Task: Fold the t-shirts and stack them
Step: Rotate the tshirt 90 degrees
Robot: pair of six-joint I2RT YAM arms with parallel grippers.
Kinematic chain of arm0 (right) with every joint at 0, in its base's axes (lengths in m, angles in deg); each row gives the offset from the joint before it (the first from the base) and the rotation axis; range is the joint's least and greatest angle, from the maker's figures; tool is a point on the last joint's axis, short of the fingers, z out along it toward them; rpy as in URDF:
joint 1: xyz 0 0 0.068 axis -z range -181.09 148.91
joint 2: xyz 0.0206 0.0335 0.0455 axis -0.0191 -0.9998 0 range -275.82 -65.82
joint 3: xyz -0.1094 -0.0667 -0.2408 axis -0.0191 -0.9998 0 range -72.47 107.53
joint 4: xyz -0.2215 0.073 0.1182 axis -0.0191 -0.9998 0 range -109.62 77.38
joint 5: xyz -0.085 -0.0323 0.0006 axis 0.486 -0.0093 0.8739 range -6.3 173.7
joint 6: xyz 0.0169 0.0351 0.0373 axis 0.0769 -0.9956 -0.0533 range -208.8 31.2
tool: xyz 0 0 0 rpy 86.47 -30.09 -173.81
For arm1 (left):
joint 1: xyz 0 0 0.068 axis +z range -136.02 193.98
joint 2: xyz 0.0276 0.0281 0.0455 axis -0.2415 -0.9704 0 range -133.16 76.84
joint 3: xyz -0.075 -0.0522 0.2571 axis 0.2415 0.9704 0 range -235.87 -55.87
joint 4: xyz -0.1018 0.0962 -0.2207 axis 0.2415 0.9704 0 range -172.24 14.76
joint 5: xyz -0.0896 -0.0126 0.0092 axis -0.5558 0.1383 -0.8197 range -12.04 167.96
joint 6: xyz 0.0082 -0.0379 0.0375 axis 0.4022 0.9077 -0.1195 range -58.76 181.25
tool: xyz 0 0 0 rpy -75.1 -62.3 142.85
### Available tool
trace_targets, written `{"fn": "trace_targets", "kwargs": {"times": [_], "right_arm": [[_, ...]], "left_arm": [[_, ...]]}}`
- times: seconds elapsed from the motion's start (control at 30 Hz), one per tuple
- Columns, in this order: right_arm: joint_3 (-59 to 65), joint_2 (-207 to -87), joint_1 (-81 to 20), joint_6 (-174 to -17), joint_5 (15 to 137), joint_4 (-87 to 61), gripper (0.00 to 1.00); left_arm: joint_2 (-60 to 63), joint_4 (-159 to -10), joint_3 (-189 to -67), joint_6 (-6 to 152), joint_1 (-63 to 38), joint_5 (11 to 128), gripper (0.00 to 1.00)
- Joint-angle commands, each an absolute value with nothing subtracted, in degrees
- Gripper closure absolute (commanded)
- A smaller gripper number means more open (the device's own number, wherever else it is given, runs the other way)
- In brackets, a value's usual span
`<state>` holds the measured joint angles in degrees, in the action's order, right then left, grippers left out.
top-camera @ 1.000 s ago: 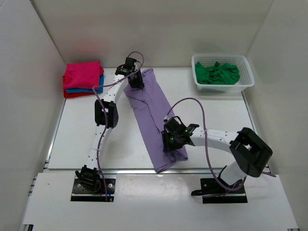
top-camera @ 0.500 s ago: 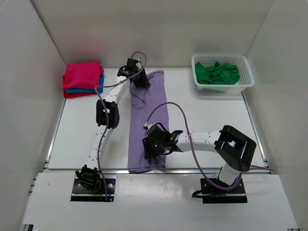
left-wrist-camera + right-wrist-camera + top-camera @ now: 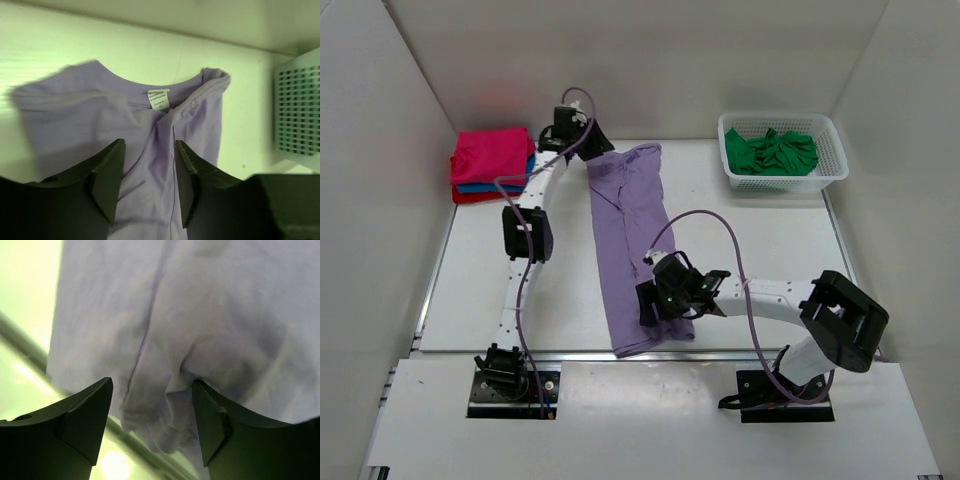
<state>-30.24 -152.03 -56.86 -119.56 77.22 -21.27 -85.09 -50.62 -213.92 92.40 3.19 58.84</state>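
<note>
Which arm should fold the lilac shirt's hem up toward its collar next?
Right, likely. The right gripper hovers open over the hem end of the lilac shirt; the left gripper is open at the far collar end.

Five t-shirts: one stretched out in a strip, three stacked, one crumpled.

The lilac t-shirt (image 3: pixel 630 225) lies flat on the surface (image 3: pixel 770 260), folded lengthwise into a long narrow band that runs from the far middle towards the near edge, leaning slightly right as it comes nearer. Its collar end is farthest, with the neckline open and a small white label (image 3: pixel 159 98) showing inside; the near end is rumpled. At the far left corner the magenta t-shirt (image 3: pixel 492 155) sits folded on top of the blue t-shirt (image 3: pixel 480 187), which lies on the red t-shirt (image 3: pixel 470 197). The green t-shirt (image 3: pixel 770 152) is a loose unfolded heap inside the white basket (image 3: pixel 780 181) at the far right.
</note>
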Motion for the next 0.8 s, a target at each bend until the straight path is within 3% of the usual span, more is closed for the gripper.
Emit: {"fn": "trace_targets", "kwargs": {"times": [0.0,0.1,0.27,0.43,0.5,0.57,0.6,0.67,0.7,0.77], "right_arm": [[-29.5,-148.4,-54.1,-112.8,83.5,-31.2,0.37],[-28.4,-143.1,-53.3,-111.6,85.1,-31.3,0.32],[-31.4,-137.3,-52.3,-111.5,84.1,-30.8,0.3],[-38.5,-131.8,-53.2,-115.4,85.1,-27.5,0.31],[-39.2,-129.4,-53.3,-116.8,88.6,-28.4,0.31],[-40.7,-127.3,-52.1,-117.7,90.1,-29.8,0.31],[-41.3,-126.1,-50.4,-118.0,90.0,-30.1,0.31],[-42.4,-123.6,-45.7,-118.1,87.7,-32.0,0.3],[-42.9,-123.3,-44.6,-118.2,86.4,-32.6,0.31],[-44.2,-121.3,-41.0,-118.5,84.2,-35.1,0.31]], "left_arm": [[-70.8,-48.0,-217.1,91.8,9.0,53.3,0.44],[-63.6,-37.7,-218.6,87.9,10.5,45.7,0.41],[-50.1,-14.9,-215.9,75.5,8.4,50.2,0.37],[-22.8,-18.4,-190.2,76.6,13.9,40.6,0.37],[-12.8,-17.8,-184.9,75.3,14.6,50.0,0.34],[-1.3,-21.9,-171.6,74.0,-0.1,64.6,0.28],[1.7,-24.2,-166.2,75.0,-2.6,65.8,0.27],[11.2,-32.2,-144.2,78.5,2.2,55.4,0.29],[12.8,-34.0,-139.0,80.0,4.6,49.0,0.33],[19.1,-35.6,-121.5,84.1,2.3,49.2,0.39]]}}
